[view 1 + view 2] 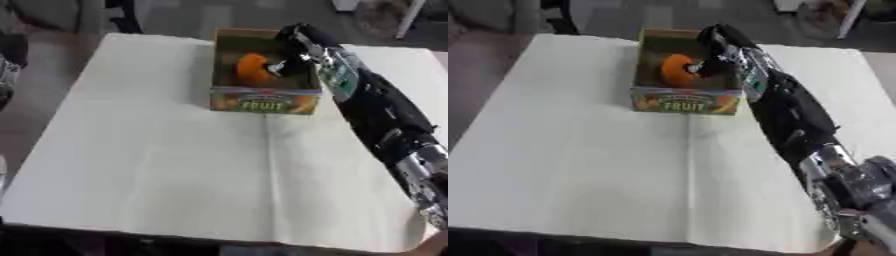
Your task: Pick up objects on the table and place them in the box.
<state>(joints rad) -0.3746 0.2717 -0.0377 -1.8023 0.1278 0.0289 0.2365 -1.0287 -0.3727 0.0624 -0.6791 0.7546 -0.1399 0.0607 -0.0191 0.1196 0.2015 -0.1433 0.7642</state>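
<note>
Orange round object (251, 68) in cardboard box (262, 101), right hand (293, 55) alongside.

The robot's right arm (794, 117) is long and mostly black, with a wrinkled, dull cover. Near the wrist there is a silver and green patch (337, 75), and the black right hand (293, 42) has little white bits by its fingers. Down by the elbow the arm turns into round silver metal parts (846, 187) that look like rings and knobs.
</note>
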